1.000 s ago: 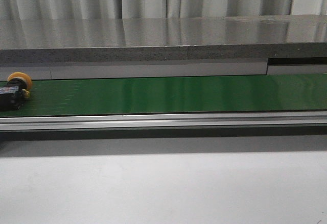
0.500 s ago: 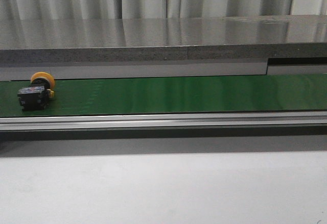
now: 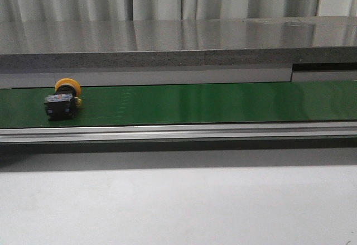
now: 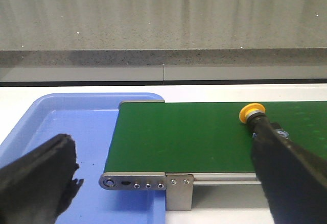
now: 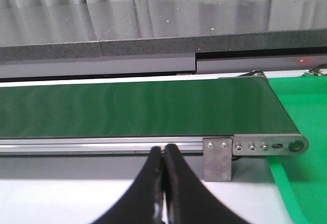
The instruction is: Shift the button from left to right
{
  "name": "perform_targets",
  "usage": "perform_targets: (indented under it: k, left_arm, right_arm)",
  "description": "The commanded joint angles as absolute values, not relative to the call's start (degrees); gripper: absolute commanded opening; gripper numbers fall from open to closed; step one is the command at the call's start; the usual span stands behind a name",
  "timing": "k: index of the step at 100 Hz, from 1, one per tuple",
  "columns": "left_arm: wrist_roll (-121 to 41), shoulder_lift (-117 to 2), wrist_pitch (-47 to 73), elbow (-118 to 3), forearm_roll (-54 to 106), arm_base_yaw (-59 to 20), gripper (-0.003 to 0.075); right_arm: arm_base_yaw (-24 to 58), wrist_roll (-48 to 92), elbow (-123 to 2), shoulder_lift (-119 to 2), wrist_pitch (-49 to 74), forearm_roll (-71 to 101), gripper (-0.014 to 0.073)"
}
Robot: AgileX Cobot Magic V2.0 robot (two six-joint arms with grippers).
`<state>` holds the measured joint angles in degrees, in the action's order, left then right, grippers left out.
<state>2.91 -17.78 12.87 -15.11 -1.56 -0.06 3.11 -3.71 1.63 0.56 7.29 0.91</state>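
Observation:
The button (image 3: 62,100), with a yellow mushroom head and a black blocky body, lies on its side on the green conveyor belt (image 3: 201,102) near its left end. Neither gripper shows in the front view. In the left wrist view the button's yellow head (image 4: 251,113) peeks out on the belt (image 4: 179,132) beside one black finger (image 4: 286,173), which hides the body. My left gripper (image 4: 162,132) stands wide open over the belt's end, holding nothing. My right gripper (image 5: 164,150) is shut and empty, just in front of the belt's rail (image 5: 102,145) near the right end.
A blue tray (image 4: 66,122) lies under the belt's left end. A green tray (image 5: 306,112) sits at the belt's right end. A grey stone counter (image 3: 178,41) runs behind the belt, and a white table surface (image 3: 178,206) lies in front.
The button has travelled to the right along the belt, from the picture's far left edge to a little further in. Neither arm shows in the earlier frames.

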Motion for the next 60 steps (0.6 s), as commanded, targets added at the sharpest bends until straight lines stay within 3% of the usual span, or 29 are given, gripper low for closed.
perform_targets:
  k: [1, 15, 29, 36, 60]
  left_arm:
    - [3.15, -18.09, 7.98, -16.67, -1.02, -0.52, 0.0658]
    - [3.15, -18.09, 7.98, -16.67, -1.02, -0.52, 0.0654]
    - [3.15, -18.09, 7.98, -16.67, -1.02, -0.52, 0.0580]
    - [3.15, -18.09, 7.98, -16.67, -1.02, -0.52, 0.0498]
    - [3.15, -18.09, 7.98, -16.67, -1.02, -0.52, 0.0109]
  right_arm:
    - [2.72, -3.53, 0.60, 1.69, 2.34, 0.32, -0.0067]
    - [2.72, -3.53, 0.60, 1.69, 2.34, 0.32, -0.0067]
    - [2.72, -3.53, 0.60, 1.69, 2.34, 0.32, -0.0067]
    - [2.72, -3.53, 0.60, 1.69, 2.34, 0.32, -0.0067]
    - [2.72, -3.53, 0.60, 1.69, 2.34, 0.32, -0.0067]
